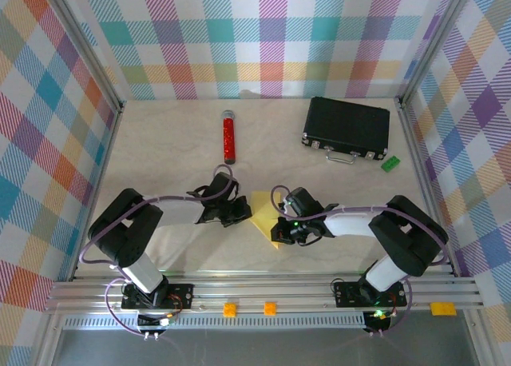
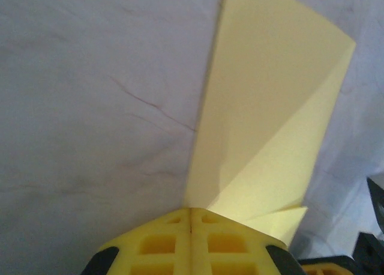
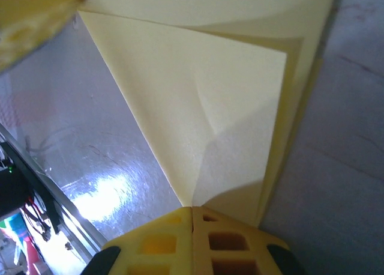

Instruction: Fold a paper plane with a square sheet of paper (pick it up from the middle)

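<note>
Square sheet of paper (image 1: pixel 264 216), partly folded (flaps stacked, creases visible), found on table (image 1: pixel 160 158) between both arms. Long axis near-to-far, crosswise to both jaws. Left jaws pressed together at its left edge, right jaws pressed together at its right. Right jaws nearer. Actual pinch: cannot tell.

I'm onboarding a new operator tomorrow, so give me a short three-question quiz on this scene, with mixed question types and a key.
1. True or false: the left gripper and the right gripper are each shut at the yellow paper.
2. What lies by the black case's near right corner? A a mug, B a green block, C a spoon.
3. Fill in: the yellow paper is not flat but ___.
Key: 1 true; 2 B; 3 folded.
</note>
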`<control>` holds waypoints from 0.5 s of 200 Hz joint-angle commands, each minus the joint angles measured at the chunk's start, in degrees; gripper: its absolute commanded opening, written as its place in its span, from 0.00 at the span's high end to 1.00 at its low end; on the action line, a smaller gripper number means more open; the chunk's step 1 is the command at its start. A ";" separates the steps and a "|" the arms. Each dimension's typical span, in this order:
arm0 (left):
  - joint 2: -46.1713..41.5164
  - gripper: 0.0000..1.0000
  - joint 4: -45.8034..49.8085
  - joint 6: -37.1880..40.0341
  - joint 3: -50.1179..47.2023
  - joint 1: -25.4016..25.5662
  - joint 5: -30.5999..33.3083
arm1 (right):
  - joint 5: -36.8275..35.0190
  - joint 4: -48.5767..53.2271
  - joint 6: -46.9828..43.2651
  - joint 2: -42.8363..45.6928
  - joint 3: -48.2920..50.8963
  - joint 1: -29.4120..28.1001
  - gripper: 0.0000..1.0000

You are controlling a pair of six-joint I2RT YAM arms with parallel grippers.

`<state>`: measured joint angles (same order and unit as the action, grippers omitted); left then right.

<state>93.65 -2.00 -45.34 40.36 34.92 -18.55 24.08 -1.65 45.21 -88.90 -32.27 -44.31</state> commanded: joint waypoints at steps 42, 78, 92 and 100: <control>-8.48 1.00 5.52 1.49 -3.30 -2.66 5.42 | 0.30 14.86 -11.60 0.99 -1.88 0.77 0.96; -14.64 0.95 0.77 -0.22 -7.84 -2.32 1.98 | -1.29 15.45 -13.94 9.24 -3.64 1.15 0.83; -15.75 0.91 0.23 -0.09 -8.32 -2.07 0.51 | -4.92 15.04 -13.43 13.62 -3.32 1.45 0.76; -15.77 0.88 -0.80 0.00 -8.54 -1.96 -0.79 | -7.68 14.52 -12.75 15.61 -2.71 1.75 0.66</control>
<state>79.50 0.10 -44.86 33.01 32.56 -15.64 22.39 11.79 33.91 -79.29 -34.20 -43.35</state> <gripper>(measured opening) 0.088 0.247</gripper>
